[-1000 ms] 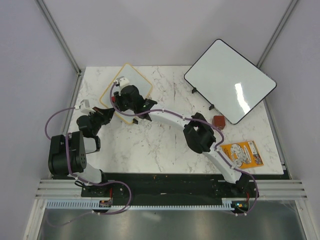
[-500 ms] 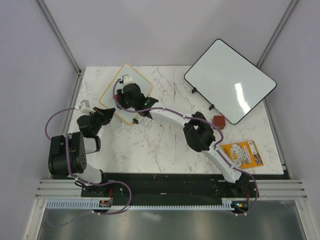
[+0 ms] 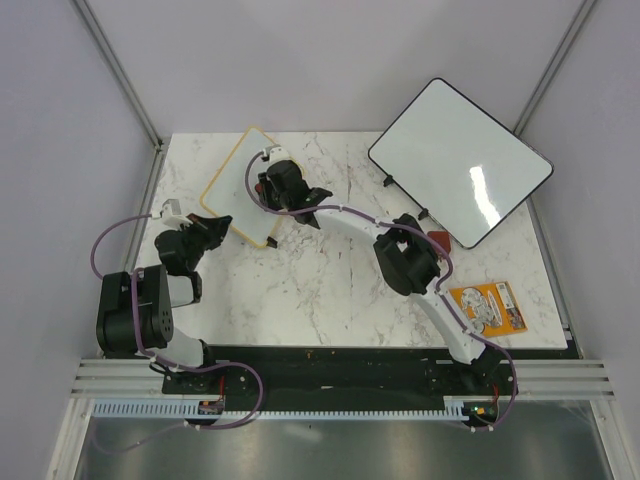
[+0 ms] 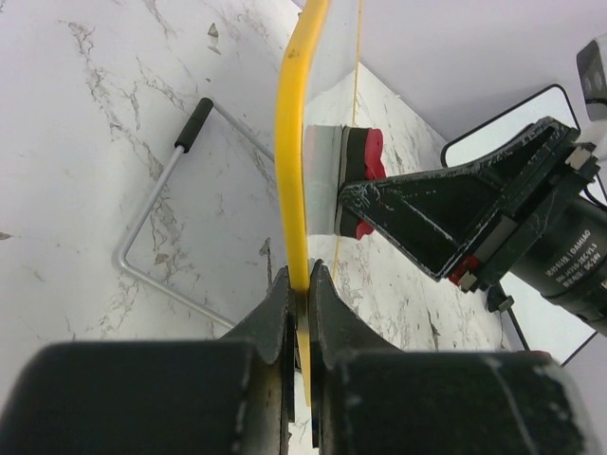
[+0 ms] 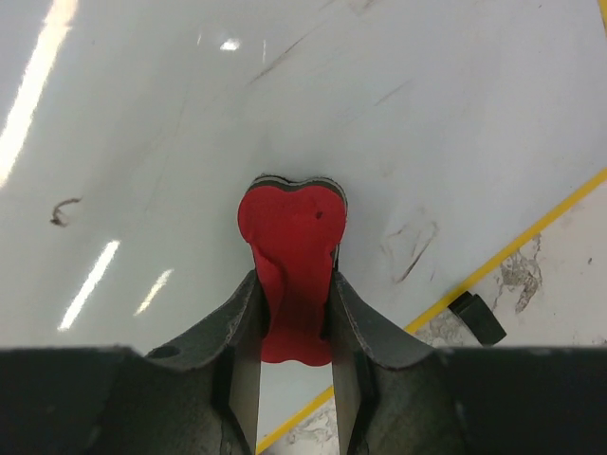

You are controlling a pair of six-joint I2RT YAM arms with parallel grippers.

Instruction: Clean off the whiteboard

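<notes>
The small whiteboard (image 3: pixel 232 190) with the yellow frame stands tilted at the back left of the table. My left gripper (image 3: pixel 214 227) is shut on its near frame edge (image 4: pixel 292 142), with both jaws pinching the yellow rim (image 4: pixel 302 294). My right gripper (image 3: pixel 268 190) is shut on a red eraser (image 5: pixel 289 256) and presses it flat against the board's white face (image 5: pixel 190 114). The left wrist view shows the eraser (image 4: pixel 353 180) touching the board from the side. Faint pen marks (image 5: pixel 413 251) lie right of the eraser, and a small one (image 5: pixel 64 210) lies to its left.
A larger black-framed whiteboard (image 3: pixel 460 160) leans at the back right. A small brown block (image 3: pixel 438 243) and an orange packet (image 3: pixel 485 308) lie on the right of the marble table. A wire stand (image 4: pixel 152 237) sits behind the small board. A black clip (image 5: pixel 477 318) sits at its edge.
My right gripper has slid the eraser across the small board toward its right side. The board looks about as tilted as before. My left gripper has kept its hold.
</notes>
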